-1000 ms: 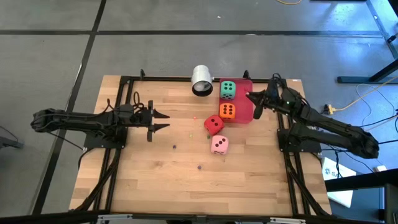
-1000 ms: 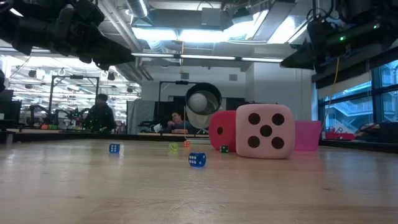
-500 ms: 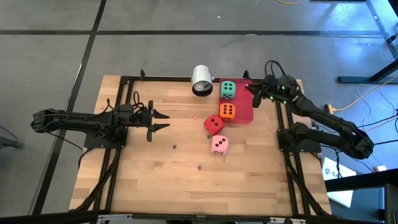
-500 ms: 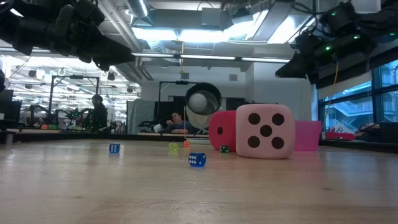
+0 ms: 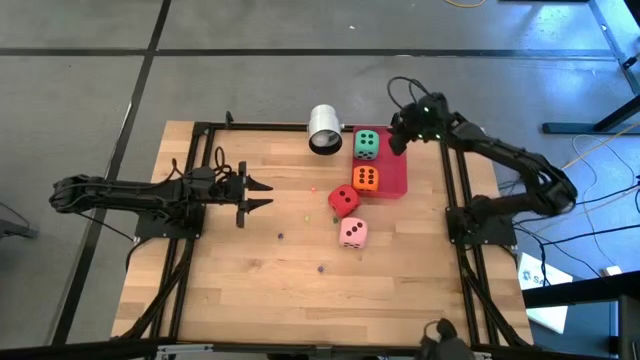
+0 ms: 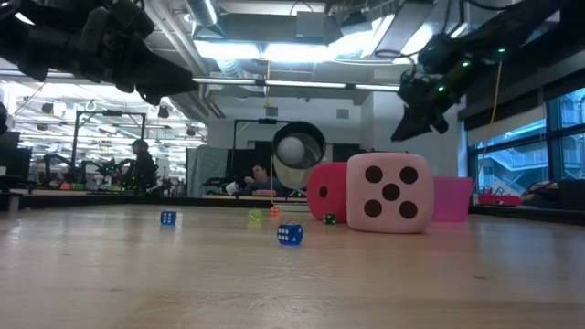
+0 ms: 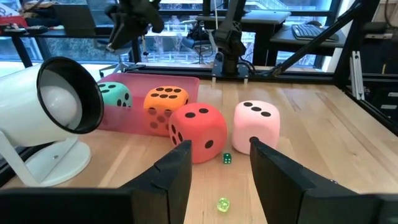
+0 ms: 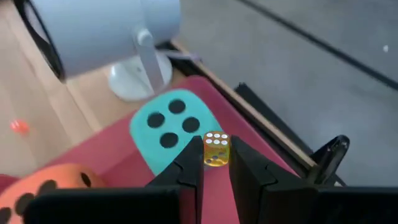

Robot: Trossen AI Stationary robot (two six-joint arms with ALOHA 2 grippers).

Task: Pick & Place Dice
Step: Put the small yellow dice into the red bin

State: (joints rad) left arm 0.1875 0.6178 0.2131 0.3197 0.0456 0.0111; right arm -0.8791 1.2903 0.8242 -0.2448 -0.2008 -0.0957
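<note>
The green die (image 5: 367,144) and the orange die (image 5: 365,179) sit in the red bin (image 5: 395,172). The red die (image 5: 344,201) and the pink die (image 5: 352,233) rest on the wood just near of it. My right gripper (image 5: 398,137) hangs over the bin's far right corner, shut on a small yellow die (image 8: 216,148), with the green die (image 8: 173,127) below it. My left gripper (image 5: 256,195) waits open at the table's left and points level at the red die (image 7: 196,130) and pink die (image 7: 256,126). My right gripper pinches the small yellow die by two opposite sides (image 8: 216,159) between its two fingertips (image 8: 193,163). The fingers slant down from the table's right side. The die is lifted clear above the bin, its pipped face turned toward the wrist camera.
A white lamp stands at the far edge, left of the bin. Several tiny dice dot the wood, among them a blue one (image 6: 290,235) and a green one (image 7: 227,158). People sit in the room beyond (image 6: 146,169).
My right gripper has swung toward the table's far edge, from beside the orange die to above the bin's far right corner, and has tipped further downward. It stays shut. The large dice have kept their places.
</note>
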